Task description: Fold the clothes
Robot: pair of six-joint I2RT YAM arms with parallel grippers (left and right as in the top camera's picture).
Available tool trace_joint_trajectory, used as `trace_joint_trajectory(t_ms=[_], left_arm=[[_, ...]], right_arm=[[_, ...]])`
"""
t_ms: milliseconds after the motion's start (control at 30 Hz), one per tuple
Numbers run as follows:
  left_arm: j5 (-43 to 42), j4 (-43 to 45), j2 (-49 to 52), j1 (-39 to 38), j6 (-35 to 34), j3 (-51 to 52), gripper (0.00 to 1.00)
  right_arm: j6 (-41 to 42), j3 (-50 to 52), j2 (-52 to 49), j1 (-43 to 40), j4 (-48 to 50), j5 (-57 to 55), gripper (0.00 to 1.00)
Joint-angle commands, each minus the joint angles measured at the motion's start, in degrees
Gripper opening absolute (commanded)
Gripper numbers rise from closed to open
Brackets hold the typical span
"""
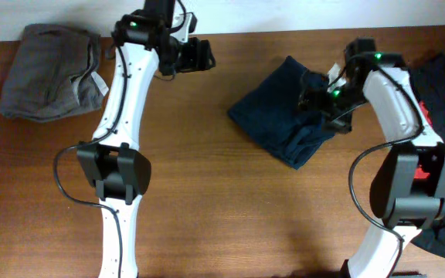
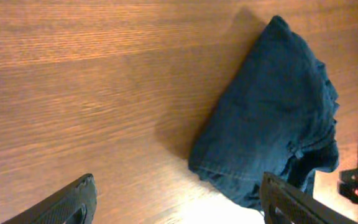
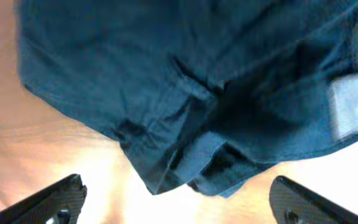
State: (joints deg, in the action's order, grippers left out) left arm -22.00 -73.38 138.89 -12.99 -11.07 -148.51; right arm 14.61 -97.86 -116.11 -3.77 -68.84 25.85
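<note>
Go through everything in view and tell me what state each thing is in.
navy garment: folded, lying flat.
grey garment: folded into a rough square.
red and black clothes: heaped, unfolded.
left gripper: open, empty.
right gripper: open, above the navy garment.

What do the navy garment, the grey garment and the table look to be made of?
Navy garment: woven cloth, probably cotton, matte; stitched seams and soft creases show in the right wrist view.
Grey garment: soft matte fabric, maybe knit; it slumps in rounded folds, weave too small to tell.
Table: wood or wood-look laminate, slight sheen; straight brown grain with glare patches.
</note>
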Motion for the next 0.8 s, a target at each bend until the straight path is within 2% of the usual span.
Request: trace_joint_trajectory(t_ms=[0,233,433,600,667,733,767], left_arm=[[-0.4,-0.7,0.0,-0.6,4.4,-0.6,0.84],[-0.4,-0.1,0.0,-0.6,4.8,-0.6,0.84],[-0.4,0.2,0.0,-0.8,4.8,-0.6,0.84],[-0.4,-0.9,0.0,-0.8,6.1,-0.6,0.84],[-0.4,-1.1,0.0,-0.8,6.5,-0.6,0.84],[-0.4,-1.1,0.0,-0.8,6.5,-0.6,0.84],[-0.4,-1.1,0.0,-0.8,6.5,-0.6,0.84]], right_arm=[[9.8,5.7,0.2,-1.2,4.5,0.3,0.97],[9.9,8.6,0.2,-1.9,7.7,0.1,1.0],[10.4,8.6,0.2,-1.9,14.9,-0.7,1.0],[12.9,8.6,-1.1,-1.9,17.3,-2.5,0.98],[12.9,8.6,-1.9,-2.0,18.0,-2.6,0.91],[12.7,8.6,-2.6,-2.3,20.5,-4.3,0.69],[12.6,8.6,-2.6,-2.4,21.5,-5.4,0.52]])
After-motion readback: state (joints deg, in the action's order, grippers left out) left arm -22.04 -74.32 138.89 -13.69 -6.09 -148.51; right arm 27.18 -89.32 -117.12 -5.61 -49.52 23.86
